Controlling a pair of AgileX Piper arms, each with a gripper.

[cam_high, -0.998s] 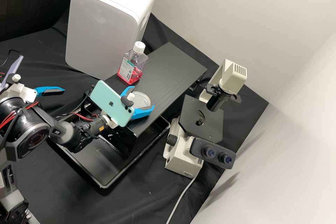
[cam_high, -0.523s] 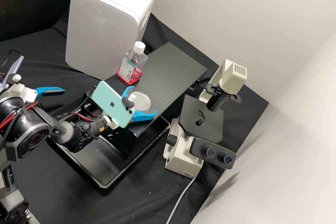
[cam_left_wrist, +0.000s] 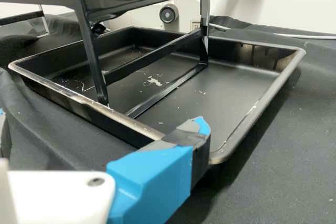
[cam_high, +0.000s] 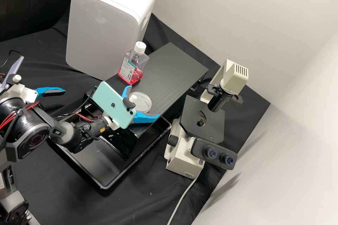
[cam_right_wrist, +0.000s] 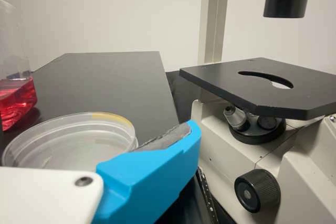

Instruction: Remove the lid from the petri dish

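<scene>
Petri dish (cam_high: 141, 101) on black shelf (cam_high: 172, 66) — between the right hand's (cam_high: 143, 101) spread fingers (cam_high: 148, 116)

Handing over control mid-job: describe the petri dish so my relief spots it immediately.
Find the big white box at the back; the raised black shelf stands just in front of it. On the shelf's near end lies the petri dish, a flat, clear, round dish, unlike the upright flask of red liquid behind it.

Petri dish (cam_right_wrist: 68, 137) near side hidden; flask (cam_right_wrist: 14, 85) cut by edge
</scene>
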